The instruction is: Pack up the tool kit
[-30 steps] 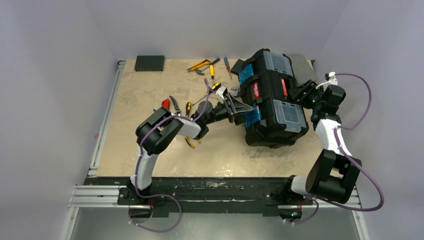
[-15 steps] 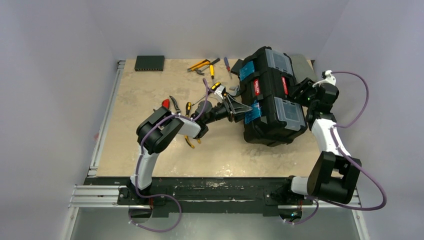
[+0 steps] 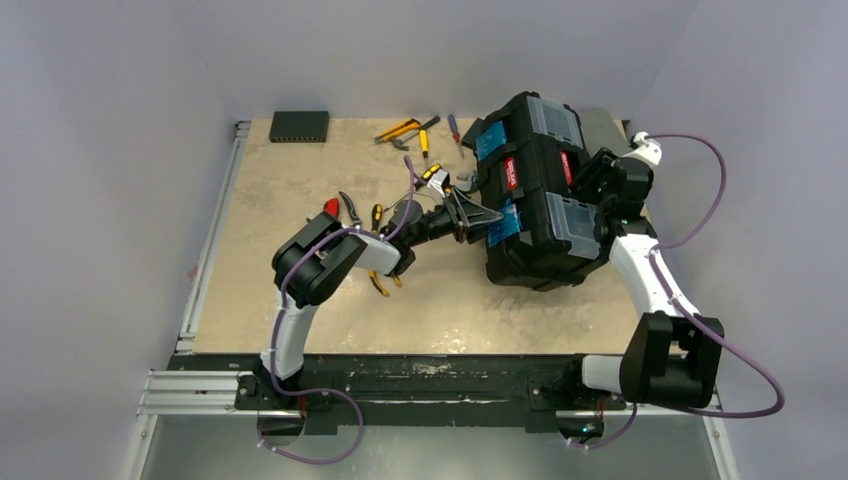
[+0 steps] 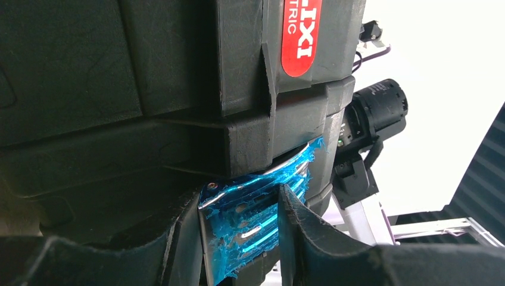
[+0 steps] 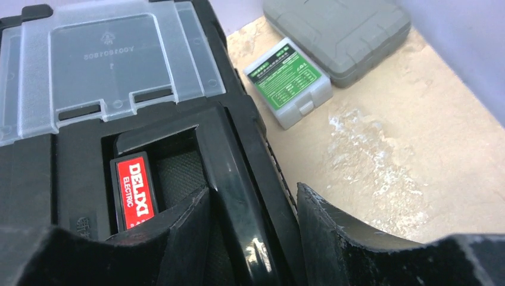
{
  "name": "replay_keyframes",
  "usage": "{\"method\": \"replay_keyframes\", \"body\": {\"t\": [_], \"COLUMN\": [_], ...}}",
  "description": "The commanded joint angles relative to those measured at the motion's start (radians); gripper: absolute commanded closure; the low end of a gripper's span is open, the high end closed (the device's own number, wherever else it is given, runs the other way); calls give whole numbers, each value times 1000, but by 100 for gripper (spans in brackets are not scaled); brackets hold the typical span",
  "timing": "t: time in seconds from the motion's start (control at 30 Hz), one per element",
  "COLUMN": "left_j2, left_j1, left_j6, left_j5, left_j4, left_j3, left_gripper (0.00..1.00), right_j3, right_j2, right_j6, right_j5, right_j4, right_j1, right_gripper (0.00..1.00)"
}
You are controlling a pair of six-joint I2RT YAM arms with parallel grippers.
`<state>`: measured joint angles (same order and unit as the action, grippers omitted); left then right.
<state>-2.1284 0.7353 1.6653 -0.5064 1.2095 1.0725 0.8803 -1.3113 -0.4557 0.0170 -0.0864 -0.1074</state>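
**A:** The pale counter [image 3: 300, 290] sits inside grey walls. Our toolbox [image 3: 535, 215] stands at its far right with the lid down. Its long axis runs from the far edge toward us, on a slight slant.

**B:** Where do we have hold of it?

**A:** Our left pincer [image 4: 239, 199] is clenched on the nearer blue latch [image 4: 250, 208]. That latch is on the long side of the box that faces the left arm. It lies straight ahead, between the two fingers, and both touch it.

**B:** And on the other side?

**A:** Our right pincer [image 5: 253, 196] straddles a black bar [image 5: 238, 155] of the lid, just beside the red label [image 5: 134, 190]. The bar fills the gap. We cannot tell whether it is pinched or only bracketed.

**B:** So which way does the latch have to travel?

**A:** We judge it swings across the box's long axis, toward the left arm or away from it. The right pincer on the opposite side should brace the box against that.

**B:** What about the loose hand tools [image 3: 415, 130]?

**A:** They lie on the counter left of the box, with the second blue latch [image 3: 490, 145] near them on the box's far end. The left arm is nearer to all of it, so we would expect it to do the fetching.
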Motion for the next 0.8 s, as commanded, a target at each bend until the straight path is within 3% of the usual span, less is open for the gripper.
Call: {"method": "replay_keyframes", "body": {"t": [0.0, 0.47, 0.77], "left_j2": [27, 72, 92], "left_j1": [72, 53, 40], "left_j6": [-55, -65, -71], "left_j5": [-4, 2, -4], "left_j4": [35, 7, 4], "left_j3": [68, 28, 7], "left_gripper": [79, 81, 83], "right_j3": [-51, 2, 20], "right_j2": [-89, -226, -293], "right_j6": [-27, 11, -1], "right_j5": [-128, 212, 285], "right_j4": [362, 459, 479], "right_j1": [251, 478, 532], "right_gripper": [79, 80, 80]}}
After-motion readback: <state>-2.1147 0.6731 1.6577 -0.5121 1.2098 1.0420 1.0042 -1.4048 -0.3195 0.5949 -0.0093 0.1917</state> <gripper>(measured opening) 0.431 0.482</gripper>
